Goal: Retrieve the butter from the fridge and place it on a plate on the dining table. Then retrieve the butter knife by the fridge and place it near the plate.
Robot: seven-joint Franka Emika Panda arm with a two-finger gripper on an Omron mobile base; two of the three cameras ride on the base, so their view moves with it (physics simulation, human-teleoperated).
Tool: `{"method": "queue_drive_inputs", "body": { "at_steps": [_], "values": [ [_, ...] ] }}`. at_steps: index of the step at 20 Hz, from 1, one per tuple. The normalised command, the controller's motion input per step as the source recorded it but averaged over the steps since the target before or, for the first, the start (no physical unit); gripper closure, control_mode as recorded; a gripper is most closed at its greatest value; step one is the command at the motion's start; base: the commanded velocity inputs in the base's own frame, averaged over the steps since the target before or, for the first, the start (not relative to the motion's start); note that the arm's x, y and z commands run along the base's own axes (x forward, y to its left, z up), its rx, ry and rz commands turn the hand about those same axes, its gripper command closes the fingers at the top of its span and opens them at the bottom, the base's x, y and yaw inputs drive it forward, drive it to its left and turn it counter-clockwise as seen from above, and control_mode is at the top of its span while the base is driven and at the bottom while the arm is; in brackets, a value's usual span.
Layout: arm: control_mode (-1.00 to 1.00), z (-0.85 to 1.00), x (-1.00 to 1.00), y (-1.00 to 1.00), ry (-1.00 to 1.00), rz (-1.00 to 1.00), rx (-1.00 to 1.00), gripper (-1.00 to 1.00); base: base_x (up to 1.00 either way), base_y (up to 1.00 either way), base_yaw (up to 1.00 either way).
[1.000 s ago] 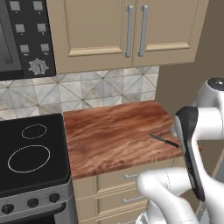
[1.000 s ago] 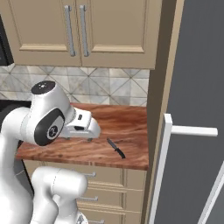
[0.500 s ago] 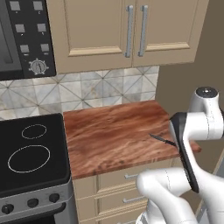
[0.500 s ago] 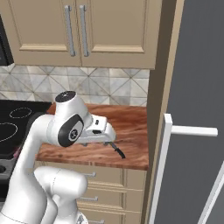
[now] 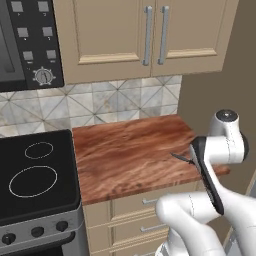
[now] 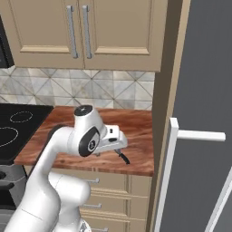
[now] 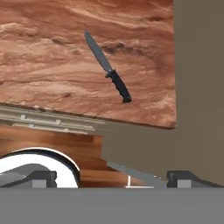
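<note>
The butter knife [image 7: 109, 70], slim and dark with a black handle, lies flat on the wood counter [image 7: 52, 57] close to its right end. My gripper [image 7: 113, 178] hovers above the counter's front edge, jaws open wide and empty, with the knife ahead of the fingertips. From the right base view, the hand [image 6: 113, 138] hangs just left of and above the knife [image 6: 123, 157]. In the left base view the arm covers only the handle end of the knife [image 5: 180, 157]. The fridge [image 6: 204, 90] stands to the right, its white bar handle [image 6: 199, 135] sticking out. Butter, plate and dining table are out of view.
A black cooktop [image 5: 35, 175] adjoins the counter on the left. Beige wall cabinets [image 5: 150, 35] hang above, and drawers [image 5: 130, 205] sit below. A tall beige panel [image 6: 168, 90] separates the counter from the fridge.
The arm has swung rightward and lower over the counter, carrying the hand closer to the knife. The jaws stayed open and the knife has not moved.
</note>
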Motion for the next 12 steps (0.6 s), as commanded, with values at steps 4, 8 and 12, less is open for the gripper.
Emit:
{"method": "queue_drive_inputs", "body": {
  "at_steps": [4, 8, 12],
  "values": [
    [-1.00, -0.48, 0.55, 0.00, 0.08, 0.14, -0.04, -1.00, 0.00, 0.00, 0.00],
    [-1.00, -0.25, 0.51, 0.00, 0.01, 0.15, 0.00, -1.00, 0.00, 0.00, 0.00],
    [-1.00, -0.23, 0.52, -0.02, 0.01, 0.16, 0.02, -1.00, 0.00, 0.00, 0.00]
  ]
}}
